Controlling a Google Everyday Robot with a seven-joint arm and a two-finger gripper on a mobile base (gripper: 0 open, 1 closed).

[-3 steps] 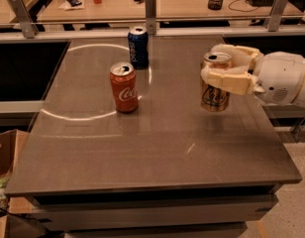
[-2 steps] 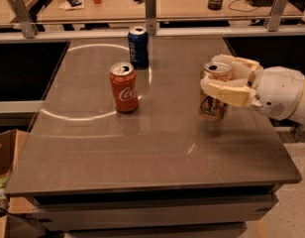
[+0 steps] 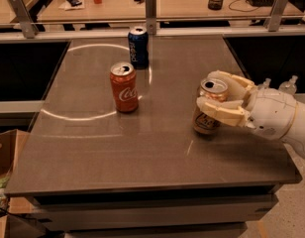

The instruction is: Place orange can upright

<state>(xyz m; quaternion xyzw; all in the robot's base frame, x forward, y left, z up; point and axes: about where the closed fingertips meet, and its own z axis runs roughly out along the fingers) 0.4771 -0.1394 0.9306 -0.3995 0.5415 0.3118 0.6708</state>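
The orange can (image 3: 206, 124) stands upright on the right part of the grey table (image 3: 118, 152), with its silver top facing up and its base at or just above the surface. My gripper (image 3: 210, 91) reaches in from the right. One cream finger (image 3: 223, 112) crosses the front of the can and the other (image 3: 234, 81) wraps behind it, so the gripper is shut on the can. The white wrist (image 3: 271, 114) hangs over the table's right edge.
A red Coca-Cola can (image 3: 124, 87) stands upright left of centre. A blue Pepsi can (image 3: 138, 47) stands behind it near the back rail (image 3: 151, 4). A cardboard box (image 3: 4, 155) sits on the floor at the left. A second table with clutter lies beyond.
The gripper has come down and slightly forward with the orange can, bringing the can from above the table down to its surface. The other cans have not moved.
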